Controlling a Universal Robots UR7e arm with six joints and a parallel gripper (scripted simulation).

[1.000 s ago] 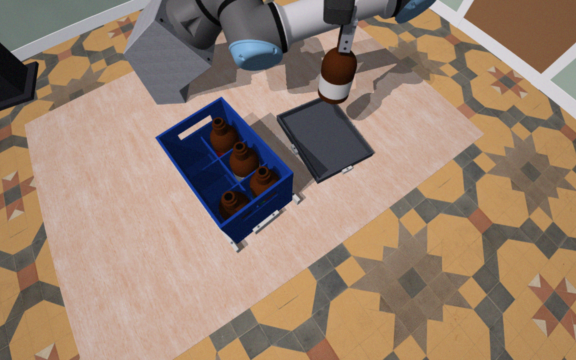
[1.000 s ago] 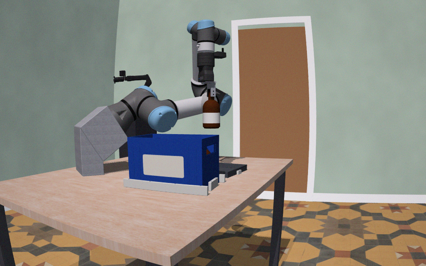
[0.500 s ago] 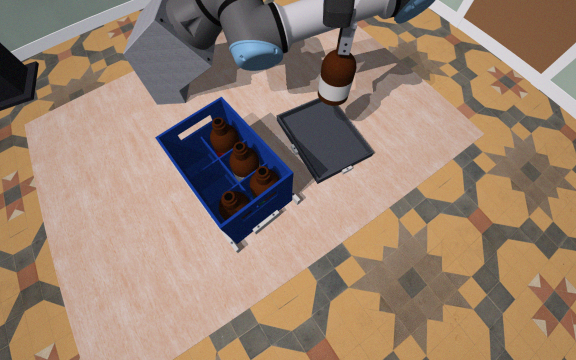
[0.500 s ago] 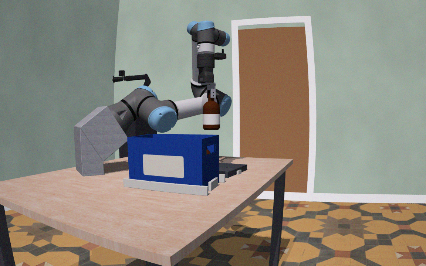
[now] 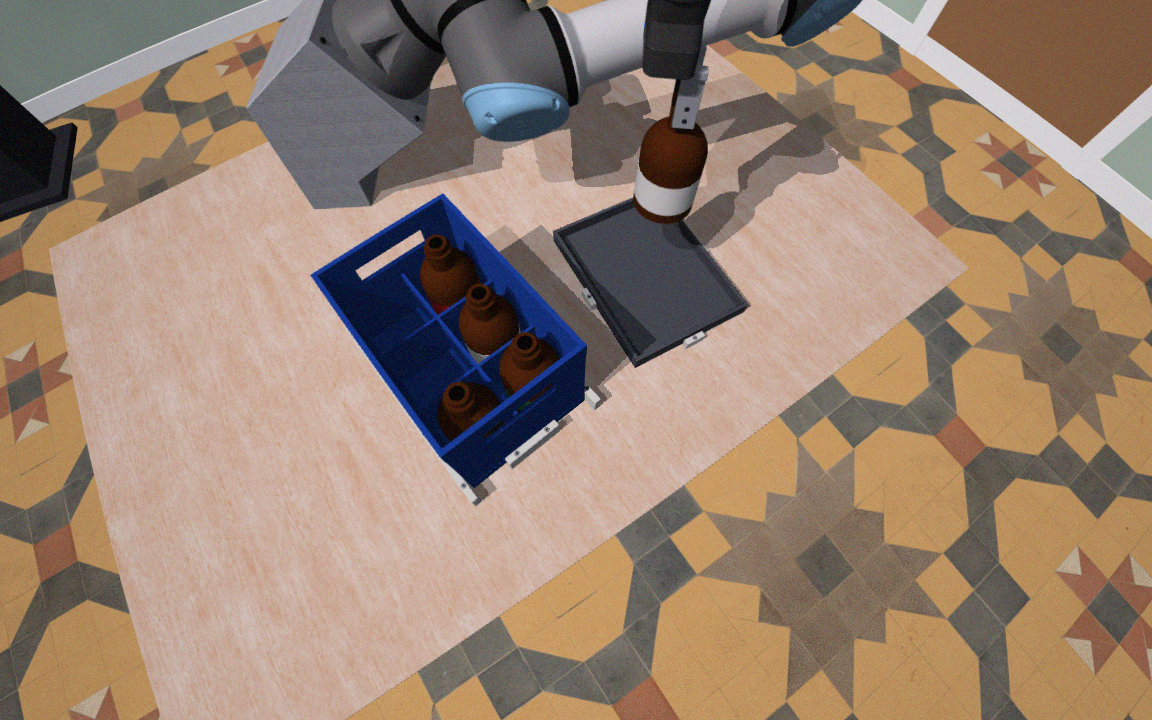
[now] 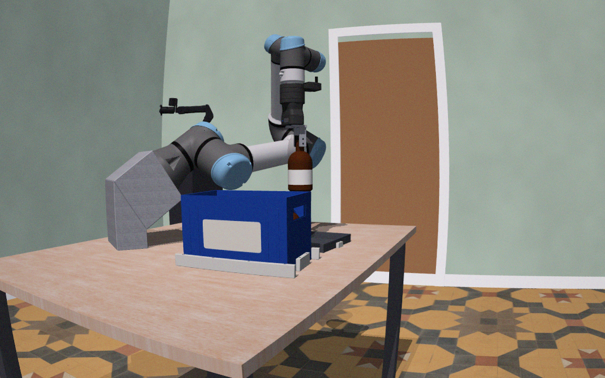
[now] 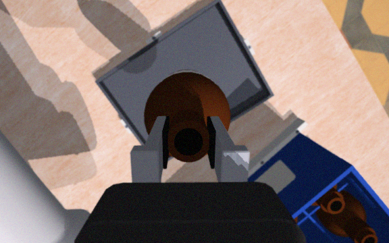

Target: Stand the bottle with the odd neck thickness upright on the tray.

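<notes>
My gripper [image 5: 686,111] [image 6: 300,140] [image 7: 188,131] is shut on the neck of a brown bottle with a white label [image 5: 663,194] [image 6: 300,177]. The bottle hangs upright, well above the dark grey tray [image 5: 652,277] [image 6: 335,238] [image 7: 194,50]. In the wrist view its shoulder covers part of the tray. The blue crate [image 5: 482,456] [image 6: 271,207] [image 7: 316,162] holds four brown bottles: three in the row nearer the tray, at the far end [image 5: 448,275], in the middle [image 5: 488,324] and at the near end [image 5: 529,365], and one in the other row's near corner [image 5: 465,413]. I cannot tell their neck thicknesses apart.
Low pale stops stand by the crate [image 5: 528,437] [image 6: 234,265] and small ones by the tray [image 5: 693,333] [image 7: 246,47]. The crate stands beside the tray, its walls higher than the tray's rim. The robot's base stands behind them on the table [image 5: 231,447] [image 6: 154,301].
</notes>
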